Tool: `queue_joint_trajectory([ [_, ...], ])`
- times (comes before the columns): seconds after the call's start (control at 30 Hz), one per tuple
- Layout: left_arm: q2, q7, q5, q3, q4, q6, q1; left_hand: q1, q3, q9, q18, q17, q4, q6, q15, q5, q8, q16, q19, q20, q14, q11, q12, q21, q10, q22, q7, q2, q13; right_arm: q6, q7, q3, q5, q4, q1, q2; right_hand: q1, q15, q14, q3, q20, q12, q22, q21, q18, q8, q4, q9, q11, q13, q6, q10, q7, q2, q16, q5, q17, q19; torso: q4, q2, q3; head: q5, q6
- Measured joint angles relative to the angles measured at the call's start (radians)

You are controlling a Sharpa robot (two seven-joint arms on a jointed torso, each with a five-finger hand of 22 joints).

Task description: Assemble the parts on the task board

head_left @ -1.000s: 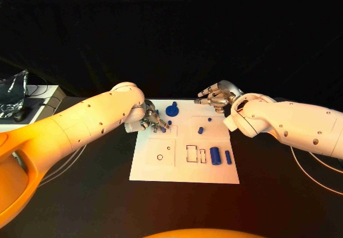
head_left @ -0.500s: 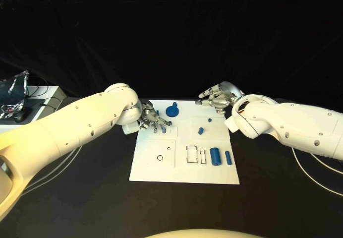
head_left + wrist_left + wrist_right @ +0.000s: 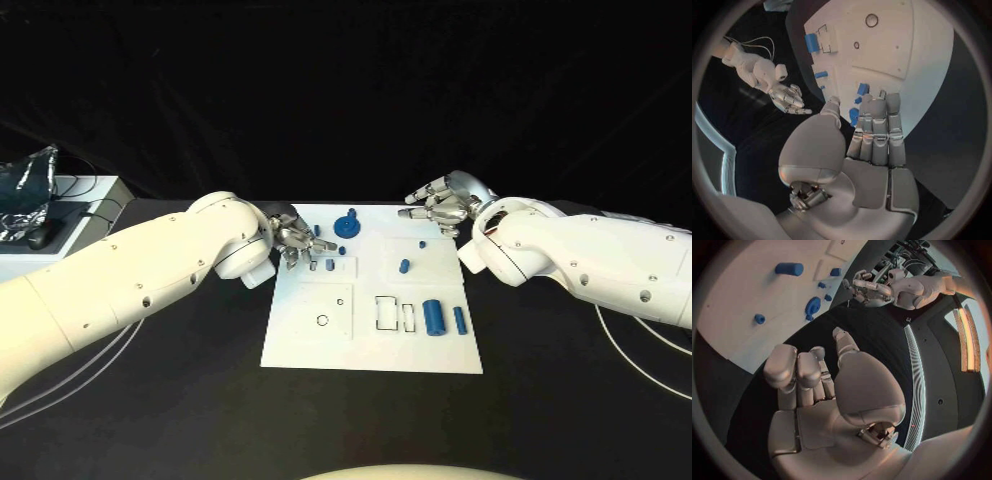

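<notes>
This looked like a robotics lab or test cell. A black table (image 3: 173,400) stood against a black backdrop, with nothing homely about it. At its middle lay a white task board (image 3: 361,345) marked with outlined slots and carrying small blue parts (image 3: 433,317), the kind of fixture used for bench trials. Beyond the table's left edge sat a pale box (image 3: 90,200) holding a crumpled clear bag (image 3: 29,185) and dark cables (image 3: 72,185), and thin white wires (image 3: 635,355) trailed over the table's right side.
</notes>
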Motion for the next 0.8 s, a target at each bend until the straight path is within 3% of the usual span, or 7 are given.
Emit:
queue_joint_trajectory([
  [0.13,-0.016,0.018,-0.012,-0.001,0.028,-0.068,-0.021,-0.009,0.072,-0.033,0.0,-0.001,0.004,0.006,-0.006,0.0,0.08,0.005,0.013,-0.006,0.014,-0.008,0.0,0.0,0.008,0.003,-0.006,-0.02,-0.02,0.0,0.001,0.0,-0.002,0.0,-0.005,-0.003,0.0,0.0,0.0,0.0,0.0,0.0,0.0,0.0,0.0,0.0,0.0,0.0,-0.003,0.0,0.0,-0.003,0.0,0.0,0.0,0.0,0.0,0.0,0.0027,-0.003,-0.0011,-0.001,-0.003],
  [0.37,-0.014,0.028,-0.04,-0.001,0.037,-0.137,-0.063,-0.052,0.192,-0.062,0.0,0.031,0.004,0.005,-0.013,0.0,0.17,0.059,0.042,-0.013,0.024,-0.016,0.007,0.092,0.017,0.075,-0.015,-0.073,-0.028,-0.001,0.003,0.0,-0.006,0.0,-0.009,-0.002,0.0,0.0,0.0,0.0,0.0,0.0,0.0,0.0,0.0,0.0,0.0,0.0,-0.003,0.0,0.0,-0.003,0.0,0.0,0.0,0.0,0.0,0.0,0.0067,-0.01,-0.0024,-0.002,-0.007],
  [0.53,-0.006,0.023,-0.06,-0.001,0.027,-0.151,-0.08,-0.065,0.208,-0.06,0.0,0.04,0.018,-0.003,-0.02,0.0,0.226,0.073,0.058,-0.019,0.031,-0.024,0.026,0.14,0.024,0.107,-0.022,-0.086,-0.022,-0.001,0.003,0.0,-0.008,-0.002,-0.011,-0.002,0.0,0.0,0.0,0.0,0.0,0.0,0.0,0.0,0.0,0.0,0.0,0.0,-0.002,0.0,0.001,-0.002,-0.001,0.0,0.0,0.0,0.0,0.0,0.0067,-0.011,-0.0026,-0.004,-0.008],
  [0.8,0.012,0.008,-0.082,-0.001,0.008,-0.154,-0.097,-0.074,0.206,-0.056,0.0,0.042,0.039,-0.008,-0.02,0.0,0.284,0.084,0.065,-0.019,0.031,-0.027,0.034,0.163,0.028,0.13,-0.034,-0.095,-0.014,-0.001,0.003,0.0,-0.01,-0.003,-0.012,-0.003,0.0,0.0,0.0,0.0,0.0,0.0,0.0,0.0,0.0,0.0,0.0,0.0,-0.002,0.0,0.001,-0.002,-0.001,0.0,0.0,0.0,0.0,0.0,0.0073,-0.011,-0.0011,-0.005,-0.008],
])
